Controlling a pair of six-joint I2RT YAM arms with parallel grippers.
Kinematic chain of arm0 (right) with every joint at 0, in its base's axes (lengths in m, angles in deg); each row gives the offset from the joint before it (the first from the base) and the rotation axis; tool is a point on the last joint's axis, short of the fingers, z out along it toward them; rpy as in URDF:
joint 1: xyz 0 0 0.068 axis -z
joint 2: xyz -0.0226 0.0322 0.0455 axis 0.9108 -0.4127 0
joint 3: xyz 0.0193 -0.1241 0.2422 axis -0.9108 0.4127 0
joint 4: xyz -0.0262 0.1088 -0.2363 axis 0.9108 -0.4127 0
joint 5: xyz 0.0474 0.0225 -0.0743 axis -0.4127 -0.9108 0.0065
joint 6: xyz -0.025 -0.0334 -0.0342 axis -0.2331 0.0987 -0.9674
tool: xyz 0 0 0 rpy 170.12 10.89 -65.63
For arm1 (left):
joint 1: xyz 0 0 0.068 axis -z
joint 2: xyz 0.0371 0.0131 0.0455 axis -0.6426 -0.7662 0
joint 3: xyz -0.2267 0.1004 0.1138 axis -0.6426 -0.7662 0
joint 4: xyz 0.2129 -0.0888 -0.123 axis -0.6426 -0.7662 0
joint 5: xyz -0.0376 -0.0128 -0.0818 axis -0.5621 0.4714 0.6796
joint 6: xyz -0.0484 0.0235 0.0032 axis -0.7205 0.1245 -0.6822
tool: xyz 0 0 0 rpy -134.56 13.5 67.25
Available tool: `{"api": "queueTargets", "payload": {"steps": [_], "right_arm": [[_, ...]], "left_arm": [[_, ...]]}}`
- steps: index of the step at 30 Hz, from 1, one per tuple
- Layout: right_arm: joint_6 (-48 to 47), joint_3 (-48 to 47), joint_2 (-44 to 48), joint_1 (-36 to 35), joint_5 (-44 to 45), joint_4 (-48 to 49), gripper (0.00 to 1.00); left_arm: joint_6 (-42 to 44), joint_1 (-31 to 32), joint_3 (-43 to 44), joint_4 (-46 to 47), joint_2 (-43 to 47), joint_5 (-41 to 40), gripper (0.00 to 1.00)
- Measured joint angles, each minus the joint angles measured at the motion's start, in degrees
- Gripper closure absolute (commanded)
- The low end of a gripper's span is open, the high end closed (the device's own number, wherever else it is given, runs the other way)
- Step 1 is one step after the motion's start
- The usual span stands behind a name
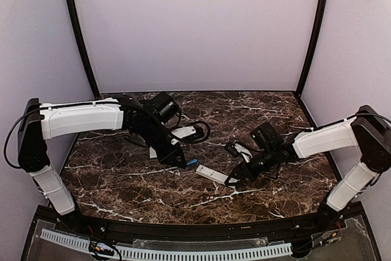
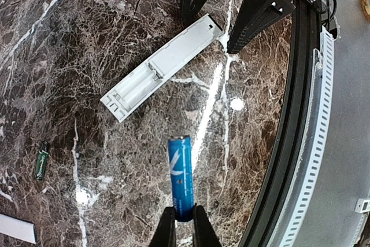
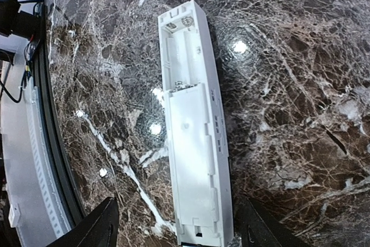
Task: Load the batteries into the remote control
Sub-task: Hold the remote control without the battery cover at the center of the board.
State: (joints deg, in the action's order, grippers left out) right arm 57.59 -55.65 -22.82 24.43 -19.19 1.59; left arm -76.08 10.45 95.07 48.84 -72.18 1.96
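White remote control (image 3: 196, 143), open battery bay (image 3: 180, 56) upward, flat on marble table (image 3: 289, 56), near end between spread fingers (image 3: 92, 227).

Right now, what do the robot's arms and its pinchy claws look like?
The left arm and right arm have chunky white shells with black joints. The left gripper and right gripper are black, each with two slim tapering fingers. Black cables loop by the left wrist and along the left shoulder. I see no markings.
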Motion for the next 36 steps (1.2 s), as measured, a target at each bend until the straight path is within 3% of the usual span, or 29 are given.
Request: {"api": "queueTargets", "payload": {"steps": [19,30,36], "right_arm": [[-4.83,-5.7,-5.22,-8.31,12.31,-2.34,0.49],[-6.29,-5.46,-5.66,-11.5,15.21,0.33,0.43],[-5.86,-2.71,-4.46,-12.52,17.75,4.37,0.5]], "left_arm": [[18.97,-0.07,-7.28,0.44,7.5,-7.32,1.0],[23.06,2.97,-9.57,-0.44,11.37,-9.35,1.0],[23.96,2.99,-9.66,-0.35,11.39,-10.1,1.0]]}}
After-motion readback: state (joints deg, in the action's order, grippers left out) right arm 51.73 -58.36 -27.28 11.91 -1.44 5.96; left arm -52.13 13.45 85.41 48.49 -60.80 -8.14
